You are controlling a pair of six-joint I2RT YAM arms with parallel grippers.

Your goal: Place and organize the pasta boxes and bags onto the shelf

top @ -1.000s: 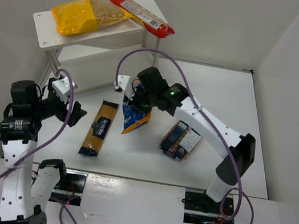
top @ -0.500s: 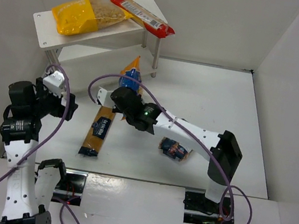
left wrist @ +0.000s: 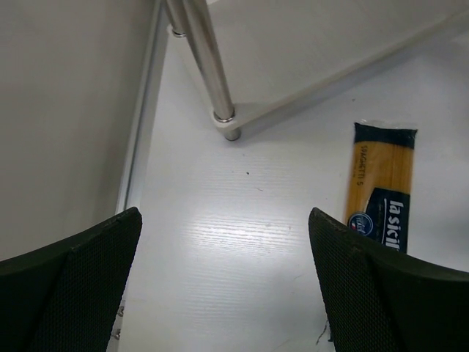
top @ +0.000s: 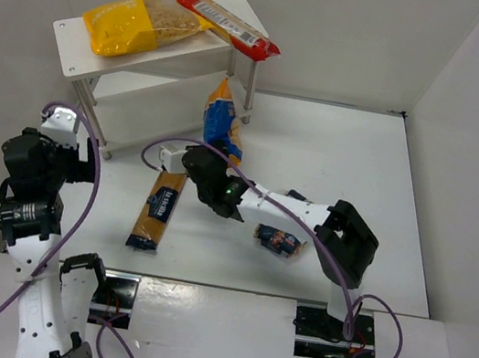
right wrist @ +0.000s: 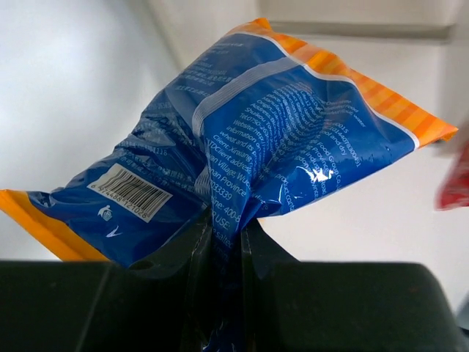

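Above a white table [top: 360,182], the right gripper [right wrist: 226,227] pinches a fold of the blue-and-orange bag [right wrist: 278,125], seemingly bound for the shelf [top: 71,52].

Left claw [left wrist: 224,214] spread; spaghetti pack [left wrist: 381,183] near shelf leg [left wrist: 208,66].

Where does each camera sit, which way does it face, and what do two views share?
Top external: above and behind the robot, looking down on the shelf; both arms show.
Left wrist: on the left arm, looking down at a shelf leg and the spaghetti pack; the open left tool frames it.
Right wrist: on the right arm, facing the blue-and-orange bag pinched in the shut right tool.
Shared: top and right wrist show that bag.
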